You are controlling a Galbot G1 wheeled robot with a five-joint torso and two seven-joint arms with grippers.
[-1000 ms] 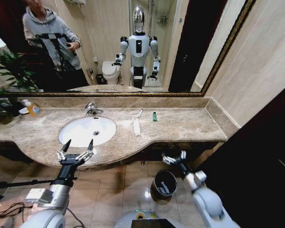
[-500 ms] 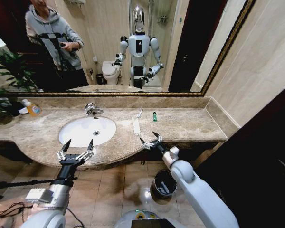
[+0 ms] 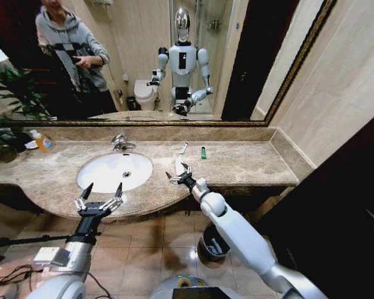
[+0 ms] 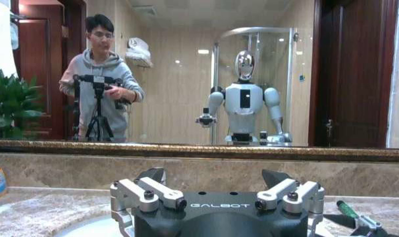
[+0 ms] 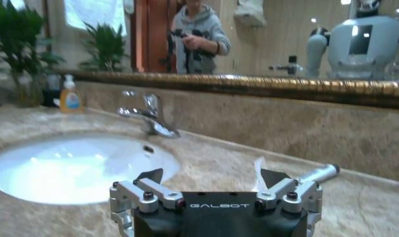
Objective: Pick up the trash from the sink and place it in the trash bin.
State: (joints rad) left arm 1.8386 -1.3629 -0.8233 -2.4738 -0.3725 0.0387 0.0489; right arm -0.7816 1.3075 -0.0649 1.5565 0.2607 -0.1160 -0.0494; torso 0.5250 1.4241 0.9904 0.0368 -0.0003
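Observation:
The oval white sink (image 3: 106,176) with its chrome faucet (image 3: 119,143) is set in the marble counter. To its right on the counter lie a long flat white packet (image 3: 178,162), a slim white stick (image 3: 183,148) and a tiny dark-green bottle (image 3: 203,152). My right gripper (image 3: 178,172) hovers open over the packet's near end; in the right wrist view it (image 5: 209,175) faces the sink (image 5: 67,165), with the stick (image 5: 318,174) just beyond one finger. My left gripper (image 3: 105,187) stays open at the counter's front edge by the sink. The black trash bin (image 3: 207,244) stands on the floor under my right arm.
A clear bottle of orange liquid (image 3: 42,142) and a potted plant (image 3: 6,93) stand at the counter's far left. A large mirror runs behind the counter. A wall and a dark door close off the right side. Cables lie on the tiled floor at lower left.
My right arm has swung level and leftward over the counter, ending over the white packet. The left arm has not moved.

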